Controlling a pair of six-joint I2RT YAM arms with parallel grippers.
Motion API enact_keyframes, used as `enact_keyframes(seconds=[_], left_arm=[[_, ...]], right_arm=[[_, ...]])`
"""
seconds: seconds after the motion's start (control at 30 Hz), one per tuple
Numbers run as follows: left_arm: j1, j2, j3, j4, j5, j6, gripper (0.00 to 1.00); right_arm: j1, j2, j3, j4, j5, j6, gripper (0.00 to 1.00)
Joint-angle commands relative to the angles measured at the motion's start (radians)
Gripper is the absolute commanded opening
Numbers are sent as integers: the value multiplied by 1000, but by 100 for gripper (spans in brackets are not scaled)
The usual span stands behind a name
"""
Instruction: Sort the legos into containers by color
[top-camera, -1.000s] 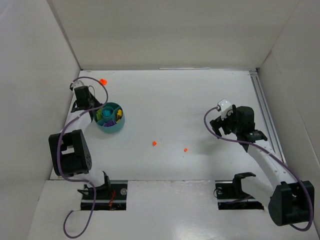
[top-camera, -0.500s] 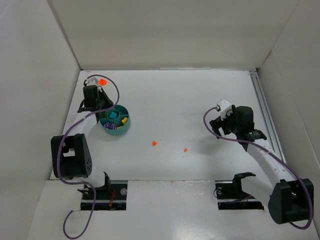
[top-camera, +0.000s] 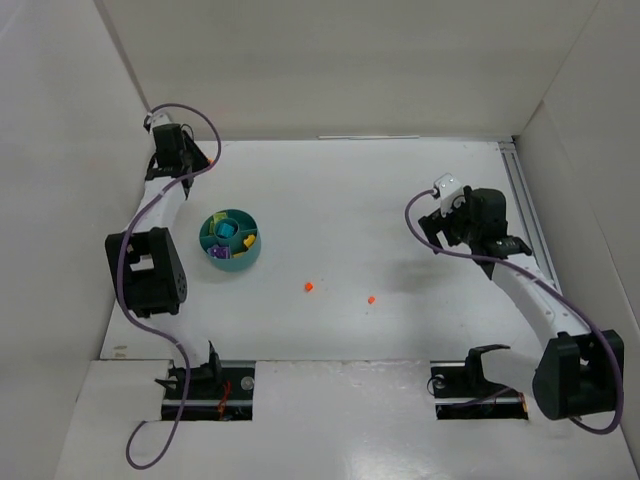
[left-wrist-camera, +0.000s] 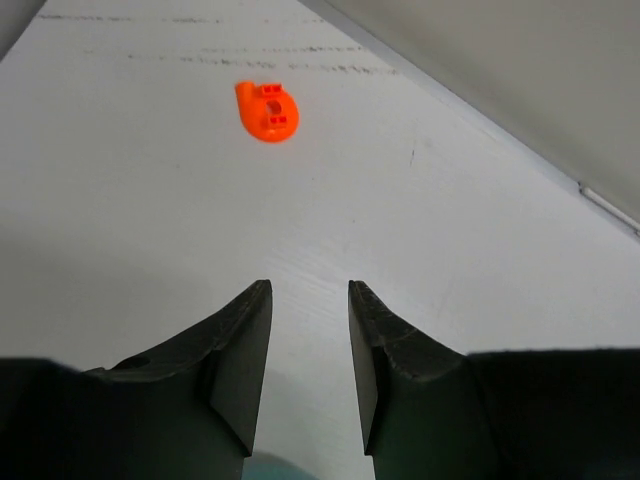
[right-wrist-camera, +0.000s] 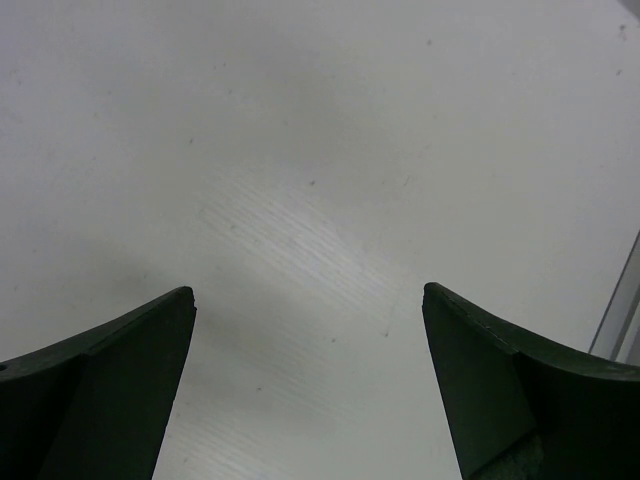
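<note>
The teal dish (top-camera: 231, 239) stands left of centre and holds purple, yellow and teal legos. Two small orange legos lie on the table, one (top-camera: 309, 287) at the middle and one (top-camera: 371, 299) to its right. A round orange lego (left-wrist-camera: 267, 110) lies near the back wall, well ahead of my left gripper (left-wrist-camera: 308, 290); it only partly shows in the top view. My left gripper (top-camera: 190, 158) is at the back left corner, its jaws a little apart and empty. My right gripper (right-wrist-camera: 308, 292) is wide open and empty over bare table at the right (top-camera: 462, 228).
White walls close in the table at the back and both sides; the back wall (left-wrist-camera: 520, 90) runs close past the left gripper. A metal rail (top-camera: 528, 225) runs along the right edge.
My left arm has moved from the dish to the back left corner, now short of the round orange lego. The dish slid slightly right. The right arm has barely moved.
</note>
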Motion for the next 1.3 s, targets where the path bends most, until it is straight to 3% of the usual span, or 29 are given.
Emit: enact_keyframes(seconds=[0.0,0.33,0.47,0.97,1.27], left_arm=[[6,115,144,-69,-91,-64,34],[6,520,672,-267,-167,-179,35],[6,618,775,-267,-154,-215,35],[6,715,850,-250,-205,-308,30],[6,758,945,-396,-240,-402,29]], right_arm=[[-8,46,102,71,39,1,100],[-8,300,391,35,-4,38,100],[-8,383,490,5,-4,38,100],[-18,494,604,-49,21,16,100],[-27,475,593,-40,49,26,100]])
